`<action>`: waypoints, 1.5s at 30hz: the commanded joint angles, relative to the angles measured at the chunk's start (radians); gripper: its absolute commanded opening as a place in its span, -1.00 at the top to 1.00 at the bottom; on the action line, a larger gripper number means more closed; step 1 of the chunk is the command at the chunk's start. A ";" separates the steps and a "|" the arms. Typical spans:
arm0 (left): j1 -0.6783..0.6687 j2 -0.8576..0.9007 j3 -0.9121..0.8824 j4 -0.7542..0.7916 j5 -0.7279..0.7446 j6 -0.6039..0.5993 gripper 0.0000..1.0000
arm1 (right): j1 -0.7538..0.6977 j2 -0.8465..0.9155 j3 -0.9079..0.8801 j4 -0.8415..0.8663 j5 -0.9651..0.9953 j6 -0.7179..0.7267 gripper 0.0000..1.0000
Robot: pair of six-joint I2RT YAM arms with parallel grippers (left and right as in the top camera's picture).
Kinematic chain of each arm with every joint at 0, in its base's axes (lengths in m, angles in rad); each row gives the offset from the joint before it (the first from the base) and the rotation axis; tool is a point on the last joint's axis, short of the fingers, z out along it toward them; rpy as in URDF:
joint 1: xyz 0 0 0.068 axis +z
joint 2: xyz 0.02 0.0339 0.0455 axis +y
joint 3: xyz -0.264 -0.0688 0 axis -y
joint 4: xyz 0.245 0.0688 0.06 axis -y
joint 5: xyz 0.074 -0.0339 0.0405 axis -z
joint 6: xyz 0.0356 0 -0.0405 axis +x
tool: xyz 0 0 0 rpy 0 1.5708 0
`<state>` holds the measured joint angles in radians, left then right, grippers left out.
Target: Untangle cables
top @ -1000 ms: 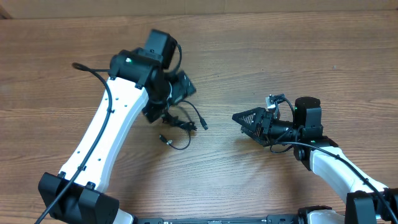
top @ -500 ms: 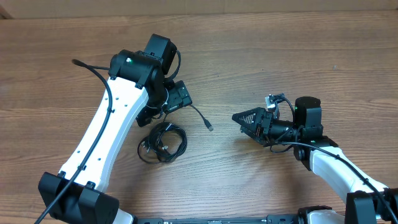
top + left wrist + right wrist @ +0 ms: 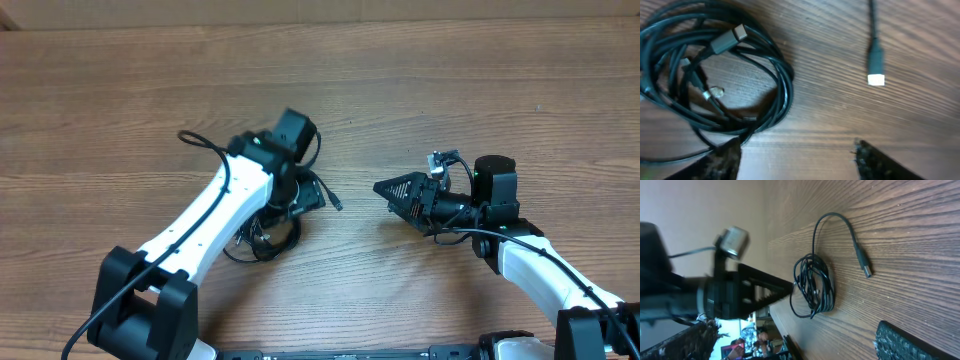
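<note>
Barely begun, it seems: the cables [image 3: 268,238] lie coiled on the counter [image 3: 450,80], with one plug end [image 3: 876,67] clear of the coil. Both sets of jaws stand spread and empty, the left jaws over the coil and the right jaws well apart from it.

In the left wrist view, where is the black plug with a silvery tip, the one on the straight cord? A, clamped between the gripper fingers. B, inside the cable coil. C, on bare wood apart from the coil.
C: the black plug with a silvery tip lies on the wooden table, right of the coiled bundle of thin black cables, with bare wood between them.
</note>
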<state>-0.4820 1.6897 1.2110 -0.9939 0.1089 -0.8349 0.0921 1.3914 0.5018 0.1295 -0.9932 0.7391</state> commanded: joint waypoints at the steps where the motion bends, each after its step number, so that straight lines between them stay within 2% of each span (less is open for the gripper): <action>1: -0.003 0.007 -0.067 0.041 -0.089 -0.005 -0.40 | -0.002 -0.016 -0.003 -0.005 0.009 -0.012 -1.00; 5: -0.003 0.009 -0.132 0.126 -0.117 -0.063 -0.39 | -0.002 -0.016 -0.003 -0.008 0.009 -0.012 -1.00; 7: -0.006 0.017 -0.164 0.190 -0.108 -0.066 -0.29 | -0.002 -0.016 -0.003 -0.008 0.009 -0.011 -1.00; 13: -0.027 0.095 -0.203 0.294 -0.109 -0.108 -0.26 | -0.002 -0.016 -0.003 -0.013 0.008 -0.011 -1.00; 15: -0.027 0.139 -0.203 0.338 -0.101 -0.107 -0.15 | -0.002 -0.016 -0.003 -0.013 0.008 -0.011 -1.00; 16: -0.027 0.156 -0.203 0.352 -0.089 -0.100 0.11 | -0.002 -0.016 -0.003 -0.012 0.008 -0.011 -1.00; 17: -0.027 0.172 -0.200 0.359 -0.071 -0.082 0.75 | -0.002 -0.016 -0.003 -0.012 0.009 -0.011 -1.00; 18: -0.022 0.178 -0.194 0.354 -0.055 -0.072 0.91 | -0.002 -0.016 -0.003 -0.012 0.009 -0.011 -0.99; 20: -0.002 0.176 -0.165 0.326 -0.024 -0.062 0.92 | -0.003 -0.016 -0.003 -0.011 0.009 -0.012 -1.00; 26: 0.094 0.096 0.067 0.256 0.211 -0.010 0.92 | -0.003 -0.016 -0.003 -0.011 0.043 -0.011 -1.00; 31: 0.127 0.003 0.217 0.244 0.285 -0.039 0.92 | 0.000 -0.016 -0.003 -0.012 0.005 -0.007 -1.00; 39: 0.129 -0.126 0.264 0.199 0.229 -0.406 0.91 | 0.079 -0.016 -0.003 0.023 -0.041 -0.008 -1.00; 45: 0.129 -0.124 0.264 0.008 0.229 -0.729 0.91 | 0.246 -0.016 -0.003 0.229 -0.022 -0.007 -1.00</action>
<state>-0.3515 1.5593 1.4654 -0.9455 0.3374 -1.3289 0.2802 1.3914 0.5003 0.3103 -1.0145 0.7380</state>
